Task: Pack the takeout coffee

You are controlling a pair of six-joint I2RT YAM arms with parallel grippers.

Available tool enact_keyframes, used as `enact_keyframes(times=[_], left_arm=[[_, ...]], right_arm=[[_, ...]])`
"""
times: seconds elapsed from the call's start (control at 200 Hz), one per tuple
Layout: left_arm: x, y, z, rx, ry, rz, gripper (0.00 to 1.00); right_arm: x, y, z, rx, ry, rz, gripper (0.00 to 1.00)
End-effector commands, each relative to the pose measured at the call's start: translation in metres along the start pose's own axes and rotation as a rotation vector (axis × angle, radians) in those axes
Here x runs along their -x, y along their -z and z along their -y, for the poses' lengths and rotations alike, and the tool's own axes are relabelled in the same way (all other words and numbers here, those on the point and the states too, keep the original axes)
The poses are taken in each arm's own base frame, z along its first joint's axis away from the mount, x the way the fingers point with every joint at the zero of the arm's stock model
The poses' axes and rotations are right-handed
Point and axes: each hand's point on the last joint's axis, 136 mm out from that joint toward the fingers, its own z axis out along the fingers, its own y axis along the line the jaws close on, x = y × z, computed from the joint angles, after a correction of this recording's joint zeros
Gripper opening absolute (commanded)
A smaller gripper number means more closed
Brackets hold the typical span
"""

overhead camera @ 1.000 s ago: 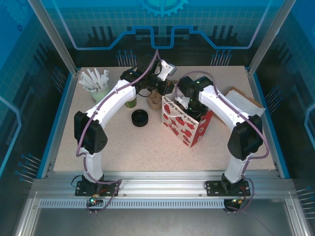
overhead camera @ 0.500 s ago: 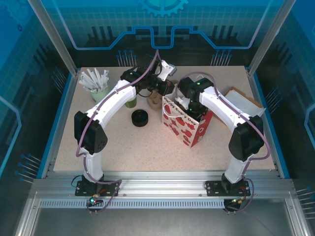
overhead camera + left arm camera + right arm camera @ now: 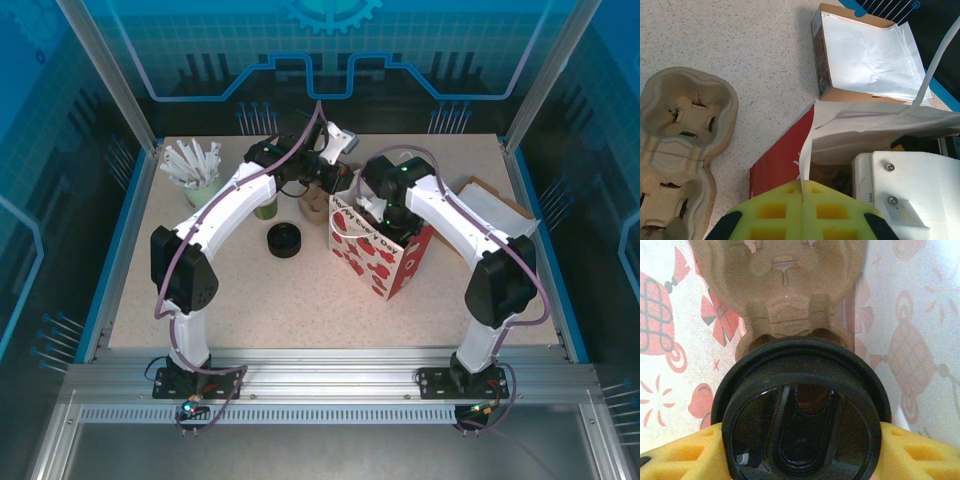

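From the top camera, my left arm (image 3: 235,195) reached across to the far-left rim of the paper bag (image 3: 385,262). My right arm (image 3: 445,205) went wrist-first down into its open mouth. Neither claw's tips were plain from up there.

From the left wrist, the left claw (image 3: 802,200) was pinched shut on the bag's white rim (image 3: 807,150), holding the mouth open. The right arm's white housing (image 3: 905,195) sat just beside it, inside the opening. A spare carrier (image 3: 680,145) lay on the table to the left, apart from the bag.

From the right wrist, the right claw (image 3: 795,452) gripped the takeout coffee (image 3: 800,410), its black lid sitting between the yellow fingers (image 3: 675,455). The cup stood upright, its long axis running straight away from the claw toward the bag's floor. The carrier in the bag (image 3: 785,290) lay directly beyond the lid, one socket partly hidden under it. I could not tell whether the cup had seated. I judged the next move to be a straight drop along that axis, made by the right arm alone.
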Motion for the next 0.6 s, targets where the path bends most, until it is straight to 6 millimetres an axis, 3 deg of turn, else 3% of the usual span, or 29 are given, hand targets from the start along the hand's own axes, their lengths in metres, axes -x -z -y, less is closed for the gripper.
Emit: enact_keyframes(times=[0.0, 0.595], left_arm=[[-0.0164, 0.0008, 0.0001, 0.002, -0.01, -0.053, 0.0], [-0.0174, 0.0005, -0.0002, 0.002, -0.007, -0.056, 0.0]], right_arm=[[-0.0032, 0.0143, 0.0011, -0.008, -0.006, 0.018, 0.36], [-0.0009, 0.0175, 0.0011, -0.01, -0.005, 0.039, 0.35]])
